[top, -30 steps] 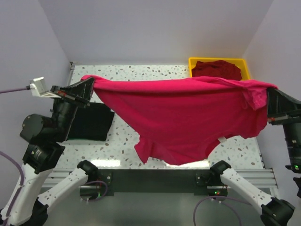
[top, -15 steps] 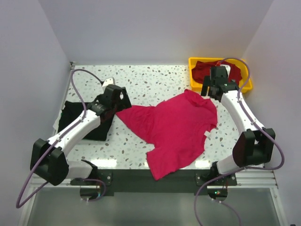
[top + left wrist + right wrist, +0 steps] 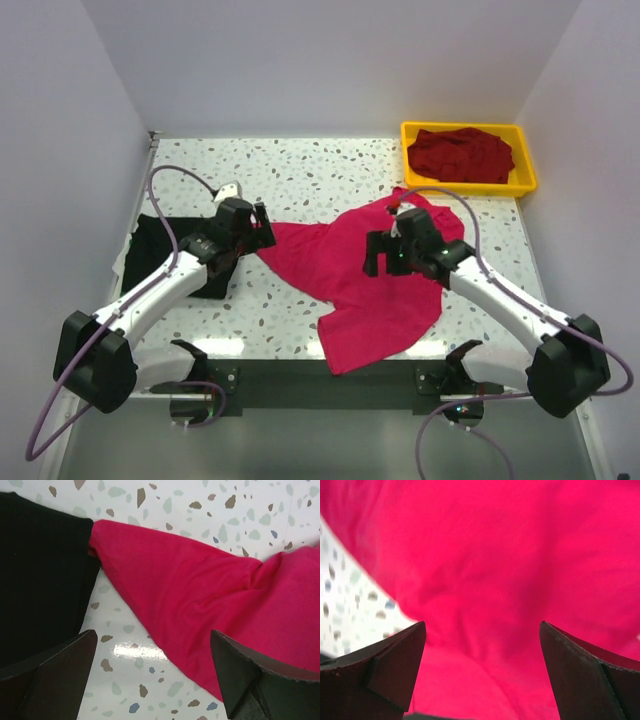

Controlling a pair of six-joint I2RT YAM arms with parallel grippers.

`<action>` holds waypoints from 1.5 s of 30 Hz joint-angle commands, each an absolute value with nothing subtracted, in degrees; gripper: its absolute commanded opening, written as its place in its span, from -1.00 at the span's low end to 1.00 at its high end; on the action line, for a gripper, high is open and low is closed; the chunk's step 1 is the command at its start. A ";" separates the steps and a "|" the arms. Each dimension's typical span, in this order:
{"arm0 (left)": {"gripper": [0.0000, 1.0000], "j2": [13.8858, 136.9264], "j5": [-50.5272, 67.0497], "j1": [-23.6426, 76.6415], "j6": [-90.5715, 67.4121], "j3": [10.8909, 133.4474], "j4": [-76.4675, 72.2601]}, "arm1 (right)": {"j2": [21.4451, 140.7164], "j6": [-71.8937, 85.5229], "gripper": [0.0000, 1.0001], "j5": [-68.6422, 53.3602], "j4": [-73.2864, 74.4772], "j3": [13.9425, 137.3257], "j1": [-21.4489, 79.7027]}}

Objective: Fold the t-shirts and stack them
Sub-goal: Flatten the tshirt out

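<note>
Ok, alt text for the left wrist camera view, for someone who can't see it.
A bright pink-red fabric t-shirt lies rumpled on a speckled white table, its narrow end reaching a black fabric t-shirt at left. The open left gripper hovers above, holding nothing.

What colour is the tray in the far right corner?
Yellow. The tray holds a dark maroon shirt; top view shows it best.

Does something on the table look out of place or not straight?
Yes. The pink-red shirt lies crumpled and diagonal, not flat. Its lower hem hangs over the near edge of the table, and one sleeve tip touches the black shirt.
</note>
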State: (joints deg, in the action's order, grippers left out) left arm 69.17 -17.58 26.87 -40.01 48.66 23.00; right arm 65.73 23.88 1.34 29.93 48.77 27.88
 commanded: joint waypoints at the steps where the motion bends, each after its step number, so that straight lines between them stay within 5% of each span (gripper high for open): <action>1: 1.00 68.64 -15.39 26.81 -41.22 47.02 17.50 | 70.90 26.03 0.97 -8.68 22.86 45.53 33.38; 9: 1.00 69.17 -14.59 26.81 -41.22 47.11 16.52 | 83.58 28.83 0.97 0.52 24.35 44.30 33.23; 13: 1.00 69.43 -13.54 26.81 -40.61 47.46 16.26 | 86.83 28.48 0.97 0.70 25.40 43.86 24.82; 25: 1.00 71.27 -11.78 26.81 -40.78 44.83 15.03 | 90.34 25.22 0.97 7.54 30.40 51.74 4.32; 35: 1.00 74.62 -6.33 28.30 -43.59 40.17 12.14 | 82.73 24.87 0.97 5.90 31.20 55.55 2.72; 39: 0.86 76.64 -7.91 28.30 -44.47 38.93 11.34 | 75.79 24.79 0.97 7.64 33.39 52.83 6.23; 45: 0.40 79.54 -7.48 28.30 -45.96 38.50 8.80 | 67.69 25.93 0.97 10.63 38.93 49.84 13.88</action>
State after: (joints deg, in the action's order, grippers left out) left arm 79.24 -8.10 28.21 -44.16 38.72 13.78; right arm 71.16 25.50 8.25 34.44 51.72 11.90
